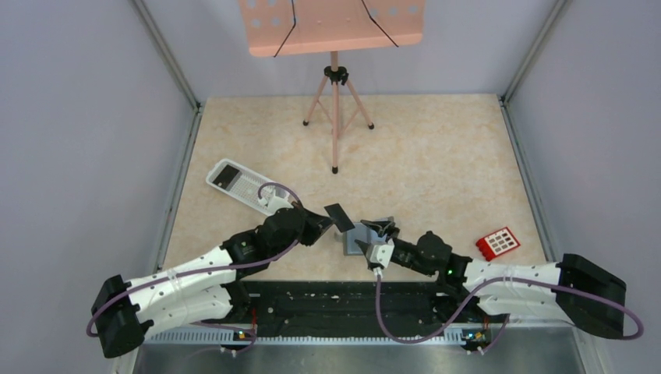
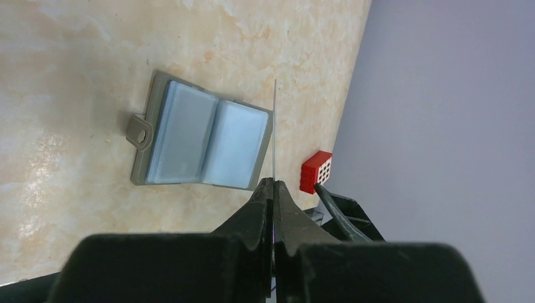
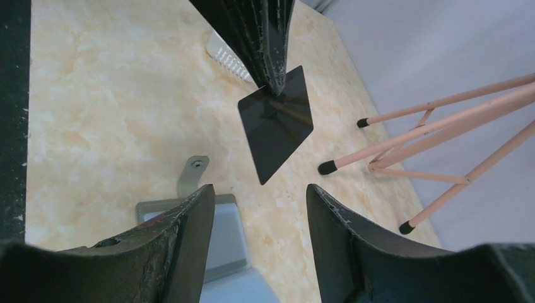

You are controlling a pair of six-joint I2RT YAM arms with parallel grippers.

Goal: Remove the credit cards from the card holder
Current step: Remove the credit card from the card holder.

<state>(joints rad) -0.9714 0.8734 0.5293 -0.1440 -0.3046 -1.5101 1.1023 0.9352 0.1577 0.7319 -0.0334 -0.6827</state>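
The card holder [image 2: 202, 136] lies open on the table, a grey wallet with bluish-grey pockets and a snap tab at its left edge. My left gripper [image 2: 274, 183] is shut on a thin black credit card [image 3: 277, 129], lifted above and just left of the holder [image 1: 352, 236]. In the left wrist view that card [image 2: 276, 126] shows edge-on. My right gripper [image 3: 258, 189] is open over the holder's [image 3: 224, 237] near edge, with nothing between its fingers. A red block with pale squares lies on the table to the right.
A white ribbed tray [image 1: 242, 185] with a dark card in it sits at the left, behind the left arm. A pink music stand [image 1: 336, 117] stands on tripod legs at the back middle. Grey walls close in the table on both sides.
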